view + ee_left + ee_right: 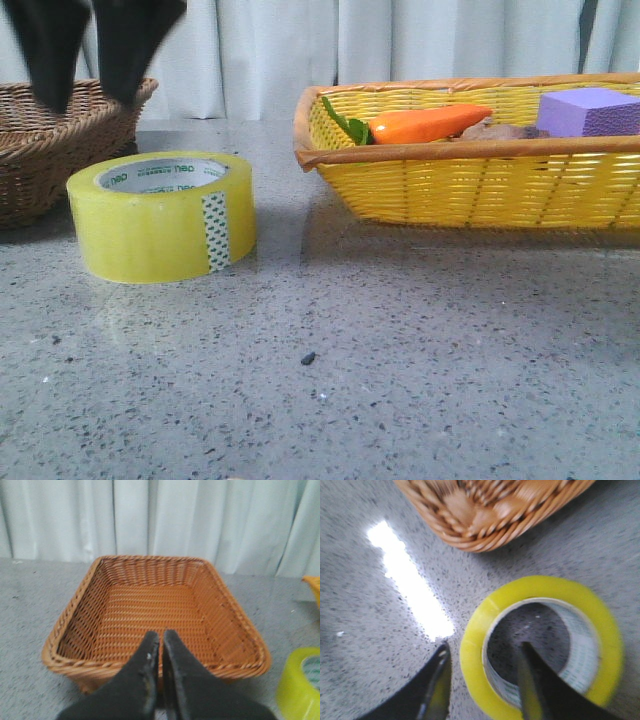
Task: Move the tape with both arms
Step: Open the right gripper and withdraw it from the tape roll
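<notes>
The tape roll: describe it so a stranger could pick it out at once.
Start at the grey speckled table and find the brown wicker basket on its left. Just in front of it, lying flat, is the tape roll. It alone is translucent yellow, with a green-lettered white core and a green-patterned end tab.

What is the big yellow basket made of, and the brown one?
The long yellow basket looks like woven plastic strips, glossy and evenly coloured, with a wood-like rim. The brown rectangular basket looks like natural wicker or rattan: matte, twisted strands. Neither is certain.
</notes>
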{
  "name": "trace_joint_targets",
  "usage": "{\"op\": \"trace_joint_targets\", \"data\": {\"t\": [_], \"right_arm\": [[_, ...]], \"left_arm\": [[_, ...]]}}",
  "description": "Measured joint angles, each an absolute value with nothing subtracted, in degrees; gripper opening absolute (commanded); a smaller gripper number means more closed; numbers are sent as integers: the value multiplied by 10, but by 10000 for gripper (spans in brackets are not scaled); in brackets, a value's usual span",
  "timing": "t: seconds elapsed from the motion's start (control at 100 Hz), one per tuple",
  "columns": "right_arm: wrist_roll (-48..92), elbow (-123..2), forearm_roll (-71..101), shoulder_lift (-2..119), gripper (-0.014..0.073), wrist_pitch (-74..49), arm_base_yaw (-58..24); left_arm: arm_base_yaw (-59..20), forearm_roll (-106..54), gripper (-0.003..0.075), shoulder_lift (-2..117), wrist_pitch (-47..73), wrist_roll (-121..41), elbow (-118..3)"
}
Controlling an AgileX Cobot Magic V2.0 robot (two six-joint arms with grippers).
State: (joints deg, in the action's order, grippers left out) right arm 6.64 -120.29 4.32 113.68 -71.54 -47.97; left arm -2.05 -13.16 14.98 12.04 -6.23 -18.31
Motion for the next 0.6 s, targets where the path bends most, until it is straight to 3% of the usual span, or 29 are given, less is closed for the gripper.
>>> {"op": "trace_joint_targets", "data": {"t": [0.12, 0.27, 0.49, 0.6], "right_arm": [[67, -1204, 38, 1075, -76, -715, -472], [67, -1204, 17, 1002, -73, -719, -466], [67, -1188, -25, 899, -73, -725, -466], [60, -1157, -48, 850, -73, -728, -466]], "left_arm": [[-40, -178, -20, 150, 87, -62, -188], [-72, -204, 6, 150, 74, -62, -190], [-132, -207, 230, 155, 70, -62, -195], [-162, -207, 255, 176, 70, -62, -210]]}}
